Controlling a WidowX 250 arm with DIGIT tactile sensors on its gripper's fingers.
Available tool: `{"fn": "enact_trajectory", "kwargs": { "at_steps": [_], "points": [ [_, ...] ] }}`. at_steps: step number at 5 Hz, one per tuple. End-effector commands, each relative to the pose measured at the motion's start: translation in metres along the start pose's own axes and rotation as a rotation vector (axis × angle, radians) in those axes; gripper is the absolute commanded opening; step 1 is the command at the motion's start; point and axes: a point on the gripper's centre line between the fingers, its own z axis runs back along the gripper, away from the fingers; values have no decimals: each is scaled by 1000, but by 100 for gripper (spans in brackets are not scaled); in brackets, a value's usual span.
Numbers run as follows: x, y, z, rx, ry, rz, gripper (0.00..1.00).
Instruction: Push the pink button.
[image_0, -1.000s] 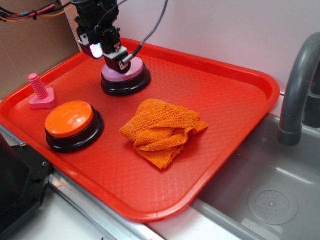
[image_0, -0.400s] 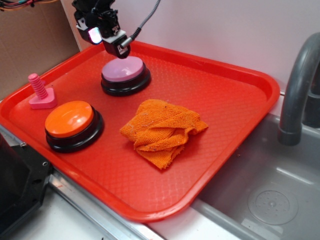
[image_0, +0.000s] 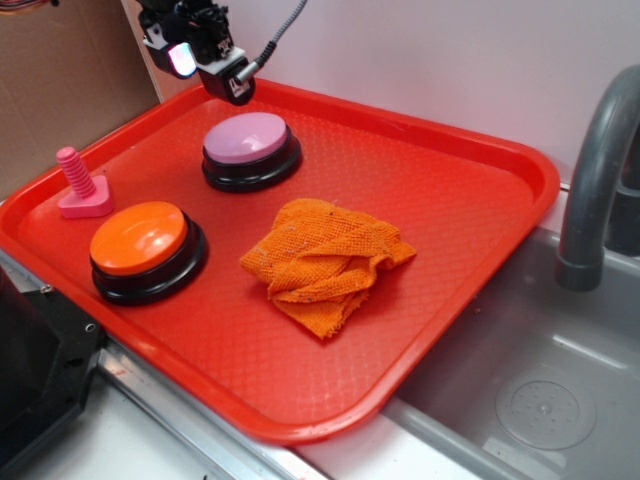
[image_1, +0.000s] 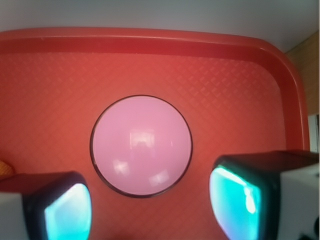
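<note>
The pink button (image_0: 246, 138) (image_1: 141, 145), a pale pink dome on a black round base, sits at the back left of the red tray (image_0: 440, 230). My gripper (image_0: 205, 68) (image_1: 150, 212) hangs in the air above and behind it, clear of the dome. In the wrist view the button lies just beyond the gap between my two fingers (image_1: 67, 212), whose pads glow turquoise. The jaws are open with nothing between them.
An orange-topped button (image_0: 140, 240) stands at the tray's front left. A small pink bolt (image_0: 80, 185) is upright at the left rim. A crumpled orange cloth (image_0: 325, 262) lies mid-tray. A grey faucet (image_0: 600, 160) and sink (image_0: 520, 400) are to the right.
My gripper has lifted off the pink button and risen straight up; earlier it was down on the dome.
</note>
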Motion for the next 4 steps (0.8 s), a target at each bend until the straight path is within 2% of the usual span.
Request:
{"fn": "enact_trajectory", "kwargs": {
  "at_steps": [1, 2, 3, 4],
  "points": [
    [11, -7, 30, 23, -100, -11, 100],
    [9, -9, 32, 19, -111, -17, 100],
    [6, -13, 40, 38, -160, -44, 100],
    [3, -16, 42, 66, -173, -53, 100]
  ]
}}
